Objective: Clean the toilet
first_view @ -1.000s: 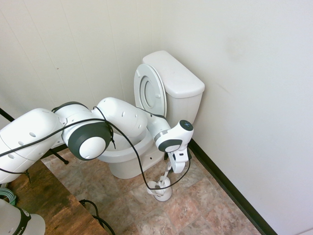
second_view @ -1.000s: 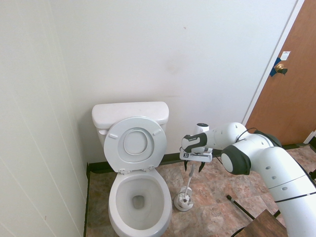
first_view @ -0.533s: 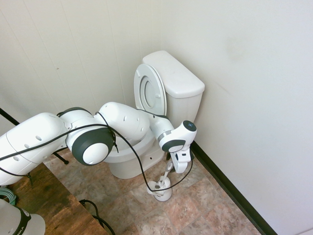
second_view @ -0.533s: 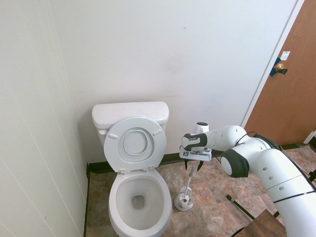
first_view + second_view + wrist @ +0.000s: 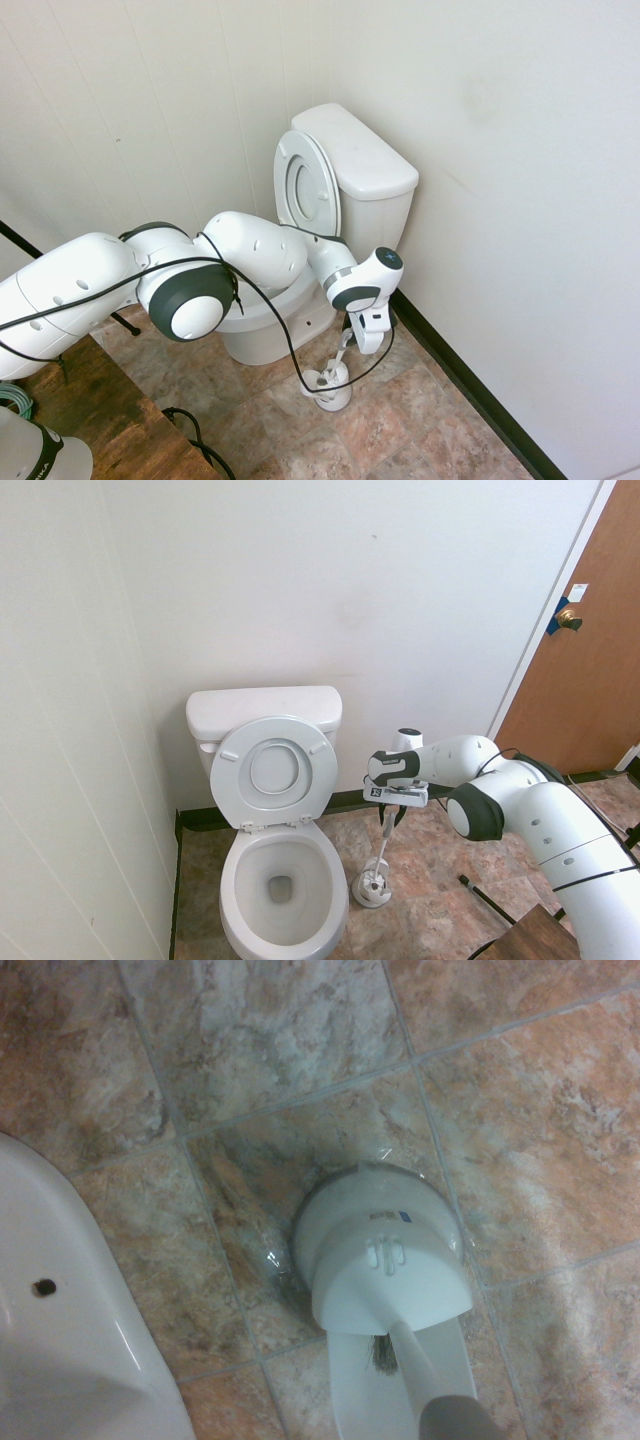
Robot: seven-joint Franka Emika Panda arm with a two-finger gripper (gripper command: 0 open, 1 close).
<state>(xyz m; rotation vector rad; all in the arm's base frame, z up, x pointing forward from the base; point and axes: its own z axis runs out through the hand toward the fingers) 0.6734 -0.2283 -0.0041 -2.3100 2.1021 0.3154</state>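
Toilet (image 5: 270, 810) stands in the corner of the room, its tank against the back wall and its side close to the panelled wall; it is fixed, heavy, rigid ceramic, so it is not a thing to lift or grip at all, and I judge the only thing to take hold of here is the brush handle (image 5: 385, 838). That handle looks thin, light and stiff, probably smooth plastic that could twist or slip in a narrow pinch, so a hold near its upper end, squarely across the shaft, seems best. The claw (image 5: 389, 815) hangs just above and around the top of the handle, beside the bowl; its fingers look spread on either side of the shaft, though from these views I cannot tell surely whether they are parted or already pressing on it. The brush sits upright in its small white holder (image 5: 328, 385) on the tiled floor (image 5: 500, 1090), just beside the toilet's base. The toilet itself is glossy white, with a rectangular tank, an oval bowl holding water, and seat and lid raised against the tank.
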